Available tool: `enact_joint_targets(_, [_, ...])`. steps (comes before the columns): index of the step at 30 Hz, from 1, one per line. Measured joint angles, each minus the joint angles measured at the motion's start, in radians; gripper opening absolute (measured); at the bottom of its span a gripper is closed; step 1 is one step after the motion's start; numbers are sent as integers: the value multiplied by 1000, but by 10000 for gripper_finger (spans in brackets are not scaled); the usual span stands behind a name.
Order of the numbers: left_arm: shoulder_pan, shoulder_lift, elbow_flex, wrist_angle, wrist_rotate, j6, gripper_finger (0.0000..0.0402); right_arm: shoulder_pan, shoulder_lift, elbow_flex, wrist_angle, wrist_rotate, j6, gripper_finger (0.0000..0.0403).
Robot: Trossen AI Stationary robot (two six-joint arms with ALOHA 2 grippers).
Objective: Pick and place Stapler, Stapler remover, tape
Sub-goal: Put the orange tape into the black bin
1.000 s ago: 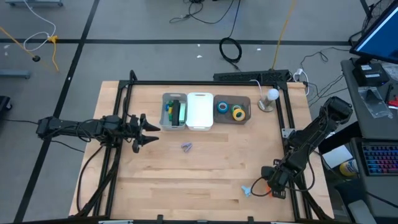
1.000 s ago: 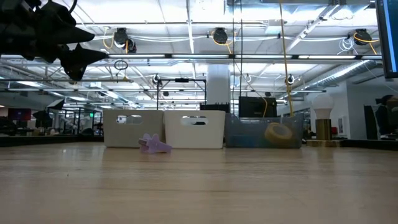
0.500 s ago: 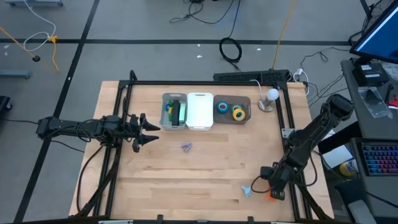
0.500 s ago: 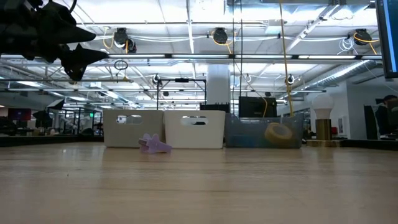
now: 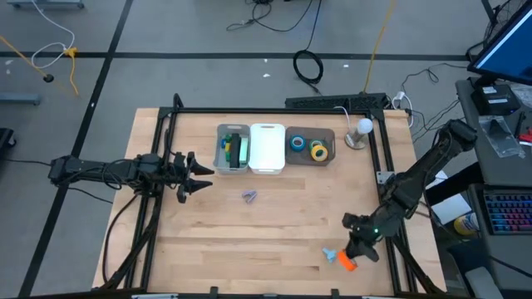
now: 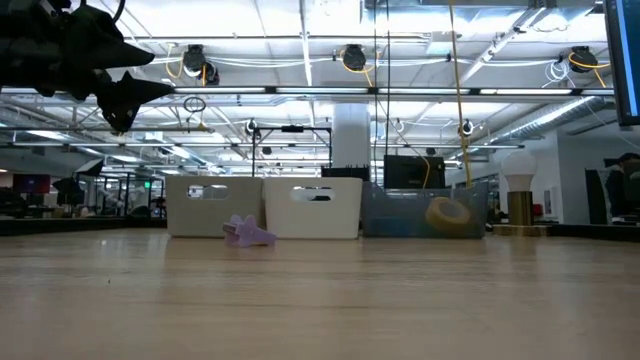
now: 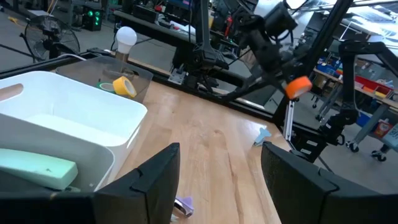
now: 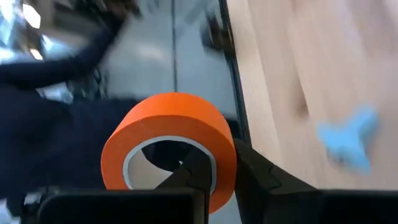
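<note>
My right gripper is near the table's near right corner, shut on an orange tape roll. A small blue piece lies on the table just left of it. A blue roll and a yellow roll lie in the dark tray. Something green lies in the grey bin. A small purple piece lies on the wood in front of the bins. My left gripper hovers open near the table's left edge, touching nothing. My right gripper holds the orange tape roll by its ring wall. One finger is inside the centre hole and the other finger is against the outer side. The roll is lifted clear of the table.
A white bin stands between the grey bin and the tray along the far side. A lamp with a round bulb stands at the far right corner. A black frame rail runs along the right edge. Bare wood fills the table's middle.
My right gripper has closed on and lifted the orange tape roll over the wood near the blue piece. The left arm has kept still.
</note>
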Motion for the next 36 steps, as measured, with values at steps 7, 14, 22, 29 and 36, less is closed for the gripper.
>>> enact_joint_targets(7, [0,0,0,-1,0,1,225,-116,-8,1,111,152,-195,31])
enact_joint_targets(14, [0,0,0,0,0,11,225,-323,-8,1,160,277,-465,31])
enact_joint_targets(22, [1,0,0,27,0,27,225,-597,7,1,166,382,-711,31])
enact_joint_targets(29, [1,0,0,69,0,30,225,-792,37,2,166,378,-850,31])
enact_joint_targets(36, [1,0,0,76,0,27,225,-947,104,54,175,377,-1009,31])
